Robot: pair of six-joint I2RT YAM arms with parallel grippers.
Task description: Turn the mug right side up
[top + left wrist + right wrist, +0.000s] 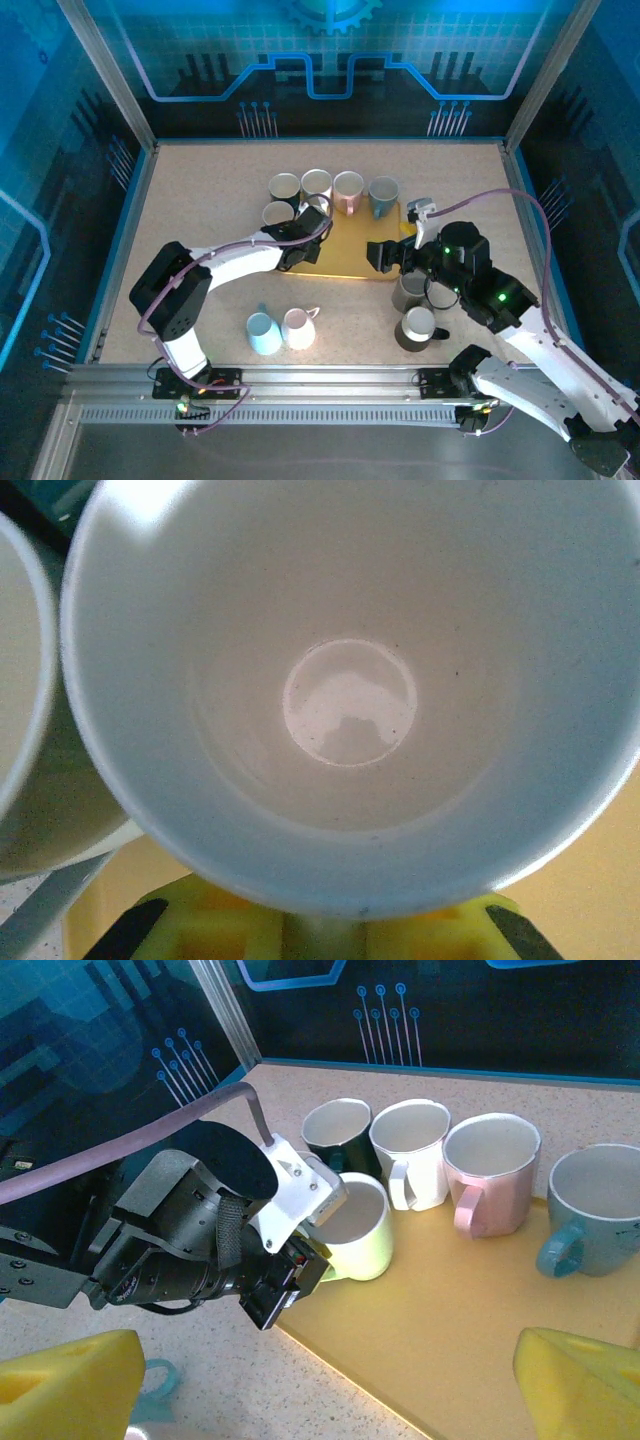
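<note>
A pale, glazed mug [357,1222] is held upright at the left edge of the flat yellow mat [470,1310]. Its thin handle is pinched between the pressed-together yellow fingers of the left gripper [322,935].

From the left wrist, the mug's smooth round interior is seen straight down, with a glossy disc at the bottom. Its outer wall is cut off there, and a cream mug [55,810] is cropped at the left.

From the right wrist, the yellow-green tint of the outer wall is made out. A row stands behind it, all mouth up: a dark green mug [335,1130], a white mug [412,1148], a pink mug [490,1172] and a blue mug [595,1210]. The right gripper [320,1395] is spread wide, with nothing between its blocky matte fingertips [70,1390].

From above, the speckled beige surface [200,180] is taken in. A light blue mug [263,333] and a pinkish-white mug [298,328] appear to stand mouth down near the front. A dark mug [418,328] with a pale interior sits by the right arm. Beside it is a grey mug [409,292] whose orientation is hard to make out. There the held mug is largely hidden by the left wrist.
</note>
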